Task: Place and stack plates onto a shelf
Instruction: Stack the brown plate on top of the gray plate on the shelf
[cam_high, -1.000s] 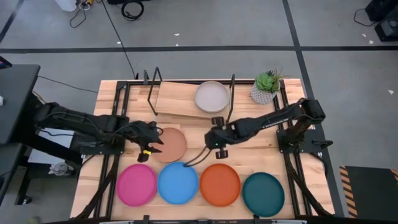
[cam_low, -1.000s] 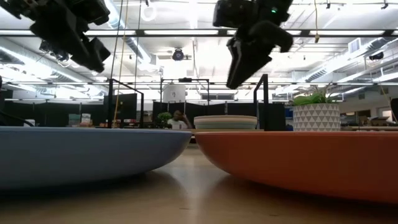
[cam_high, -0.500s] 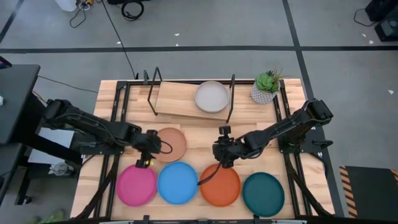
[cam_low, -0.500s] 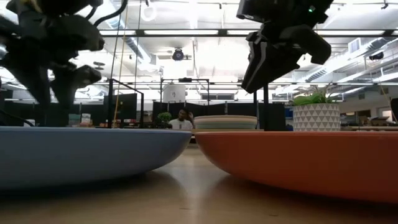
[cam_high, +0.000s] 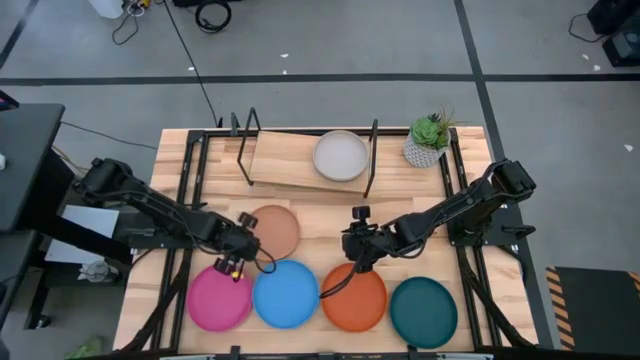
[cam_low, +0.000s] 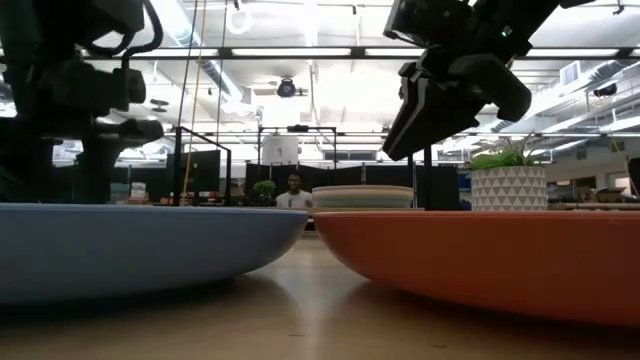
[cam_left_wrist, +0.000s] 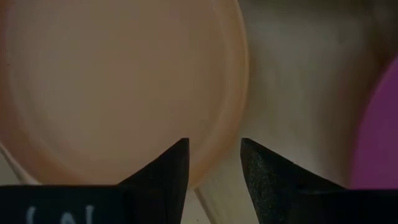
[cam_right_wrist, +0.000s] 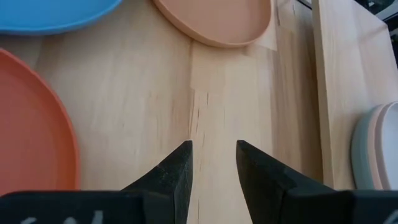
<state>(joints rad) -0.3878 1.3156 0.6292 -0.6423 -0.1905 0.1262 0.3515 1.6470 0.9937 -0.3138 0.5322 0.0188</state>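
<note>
The tan plate lies flat on the slatted tabletop in front of the shelf. Magenta, blue, orange and dark teal plates lie in a row along the near edge. A stack of pale plates sits on the shelf board. My left gripper is open at the tan plate's near-left rim, one finger over the plate and one outside it. My right gripper is open over bare table between the tan plate and the orange plate.
A potted plant stands at the shelf's right end, and black upright rods flank the stacked plates. Bare tabletop lies between the plate row and the shelf. A person shows far off in the room behind.
My left gripper has moved from the tan plate's left side toward the near edge and down, ending at the plate's near-left rim. My right gripper has drawn back from the shelf toward the near edge and now stands just beyond the orange plate's far rim. No plate has moved.
</note>
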